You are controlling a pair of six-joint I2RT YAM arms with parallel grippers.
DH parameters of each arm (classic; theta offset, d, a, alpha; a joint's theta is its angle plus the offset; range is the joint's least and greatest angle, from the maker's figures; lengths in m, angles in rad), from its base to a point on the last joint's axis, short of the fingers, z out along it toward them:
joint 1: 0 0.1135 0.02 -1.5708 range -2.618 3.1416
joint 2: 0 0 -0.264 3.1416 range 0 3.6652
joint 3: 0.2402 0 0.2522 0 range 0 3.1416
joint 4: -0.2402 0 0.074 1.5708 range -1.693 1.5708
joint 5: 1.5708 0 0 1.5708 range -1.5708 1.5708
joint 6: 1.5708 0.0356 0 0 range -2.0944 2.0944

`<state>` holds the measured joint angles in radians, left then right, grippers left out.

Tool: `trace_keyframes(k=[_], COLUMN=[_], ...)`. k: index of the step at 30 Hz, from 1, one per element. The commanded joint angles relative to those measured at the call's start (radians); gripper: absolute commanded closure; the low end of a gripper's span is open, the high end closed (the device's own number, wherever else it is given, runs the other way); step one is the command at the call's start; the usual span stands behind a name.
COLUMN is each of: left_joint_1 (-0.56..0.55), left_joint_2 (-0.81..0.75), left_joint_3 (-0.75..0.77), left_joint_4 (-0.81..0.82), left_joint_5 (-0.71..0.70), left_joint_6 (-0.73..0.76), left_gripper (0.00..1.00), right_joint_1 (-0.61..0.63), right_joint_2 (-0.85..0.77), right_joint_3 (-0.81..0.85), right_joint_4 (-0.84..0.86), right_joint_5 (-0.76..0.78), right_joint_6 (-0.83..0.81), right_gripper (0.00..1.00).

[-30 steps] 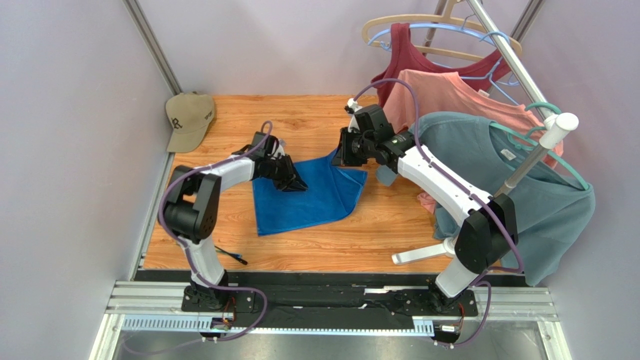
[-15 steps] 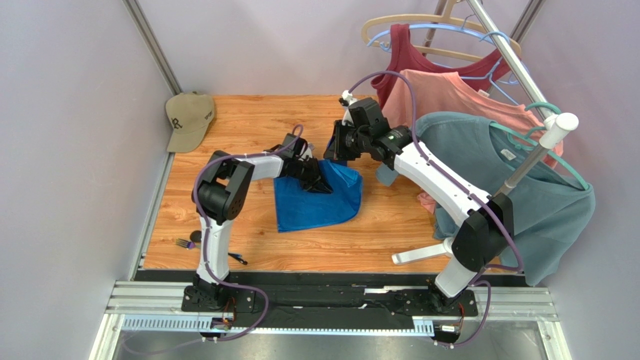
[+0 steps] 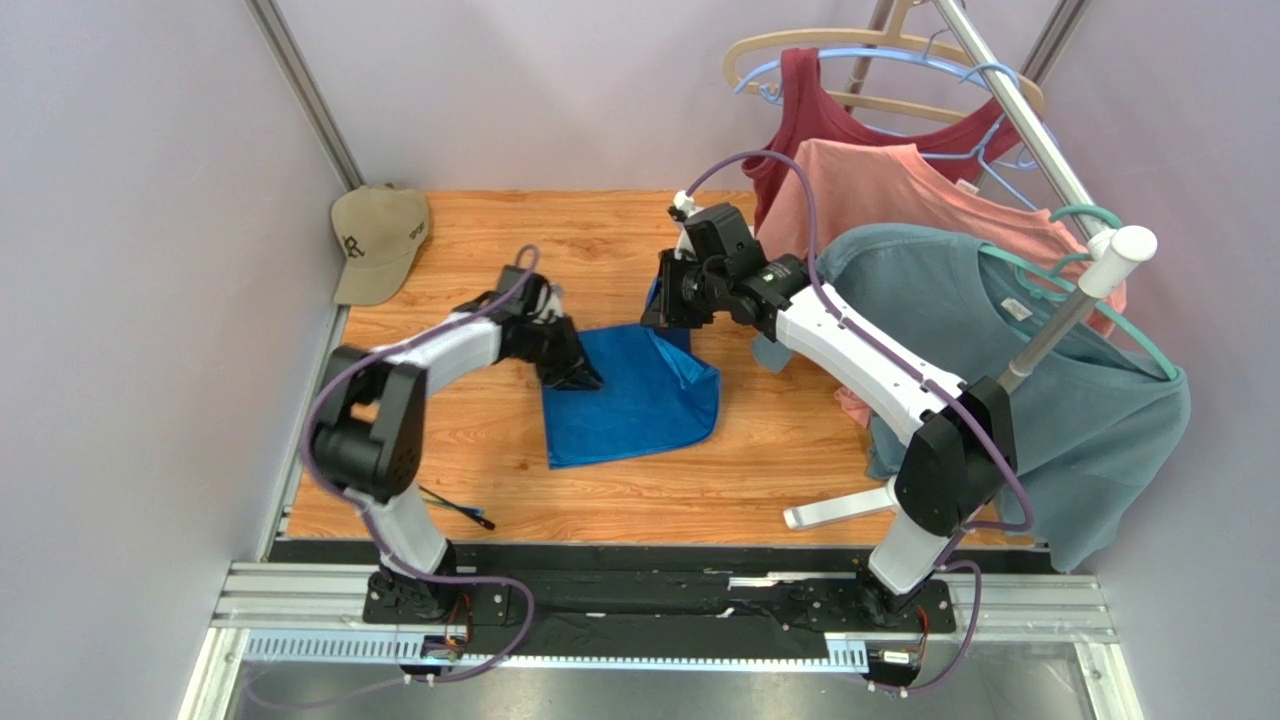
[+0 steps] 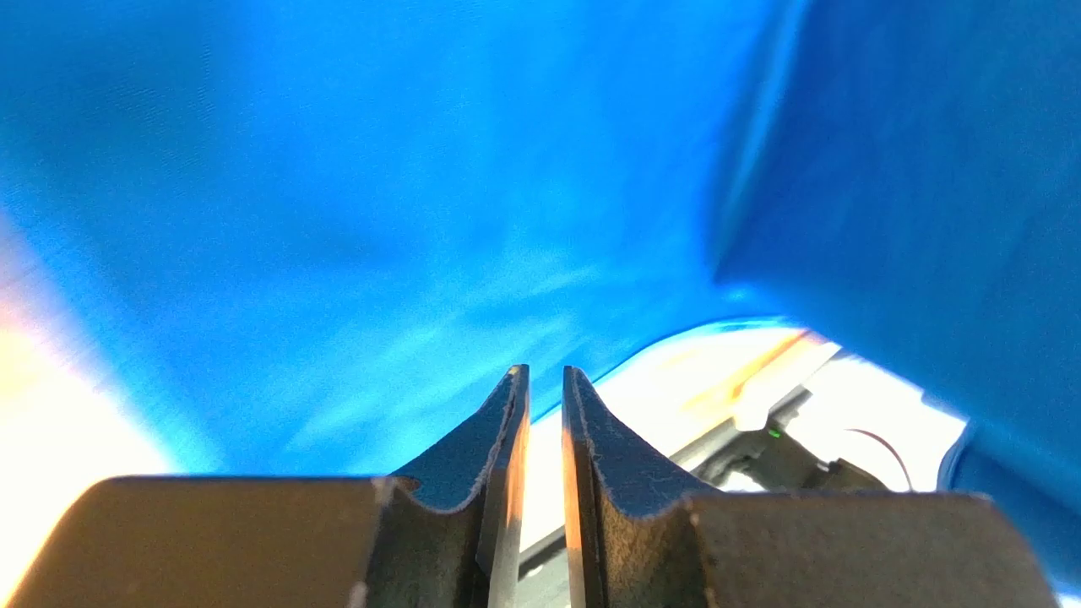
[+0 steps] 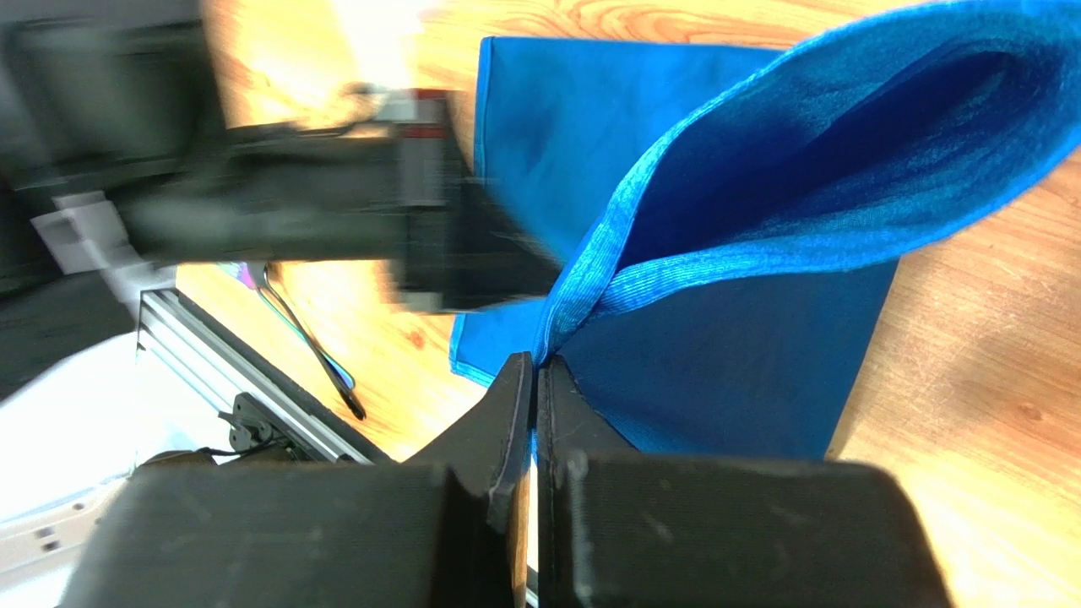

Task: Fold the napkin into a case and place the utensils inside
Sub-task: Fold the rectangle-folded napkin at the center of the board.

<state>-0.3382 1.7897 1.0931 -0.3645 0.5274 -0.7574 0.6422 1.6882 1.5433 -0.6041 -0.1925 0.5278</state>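
The royal-blue napkin (image 3: 631, 402) lies on the wooden table (image 3: 496, 248), partly folded, with its far corner lifted. My right gripper (image 3: 669, 308) is shut on that lifted hem (image 5: 596, 272) and holds it above the flat part (image 5: 736, 342). My left gripper (image 3: 579, 368) is at the napkin's upper left corner. In the left wrist view its jaws (image 4: 536, 371) stand a narrow gap apart with nothing between them, and blue cloth (image 4: 317, 190) fills the view ahead. The utensils (image 3: 458, 510), thin dark sticks, lie near the table's front left edge and also show in the right wrist view (image 5: 311, 348).
A tan cap (image 3: 379, 237) sits at the far left corner. A clothes rack on the right holds a teal-grey T-shirt (image 3: 1037, 390) and a salmon shirt (image 3: 902, 188); its white foot (image 3: 834, 510) rests on the table. Grey walls close both sides.
My left gripper swung right over the napkin, then drew back left to its upper left corner. The napkin's left edge shifted right. My right gripper moved slightly left with the lifted corner.
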Motion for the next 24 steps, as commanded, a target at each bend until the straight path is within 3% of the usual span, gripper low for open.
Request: trace_keyframes(k=[1, 10, 16, 24], left_joint_1=[0.080, 0.122, 0.123, 0.123], left_joint_2=[-0.208, -0.122, -0.064, -0.082], left_joint_3=[-0.155, -0.283, -0.299, -0.300], left_joint_4=[-0.126, 0.027, 0.073, 0.075], left_joint_5=[-0.130, -0.122, -0.092, -0.090], left_joint_6=[0.127, 0.090, 0.063, 0.066], left_gripper=[0.75, 0.78, 0.78, 0.78], right_joint_1=[0.017, 0.096, 0.145, 0.157], right_joint_2=[0.005, 0.102, 0.177, 0.315], right_joint_3=[0.004, 0.049, -0.015, -0.022], right_joint_4=[0.021, 0.038, 0.225, 0.365], right_joint_5=[-0.010, -0.015, -0.013, -0.070], right_joint_6=[-0.005, 0.081, 0.309, 0.426], right_gripper=[1.00, 1.00, 1.00, 1.00])
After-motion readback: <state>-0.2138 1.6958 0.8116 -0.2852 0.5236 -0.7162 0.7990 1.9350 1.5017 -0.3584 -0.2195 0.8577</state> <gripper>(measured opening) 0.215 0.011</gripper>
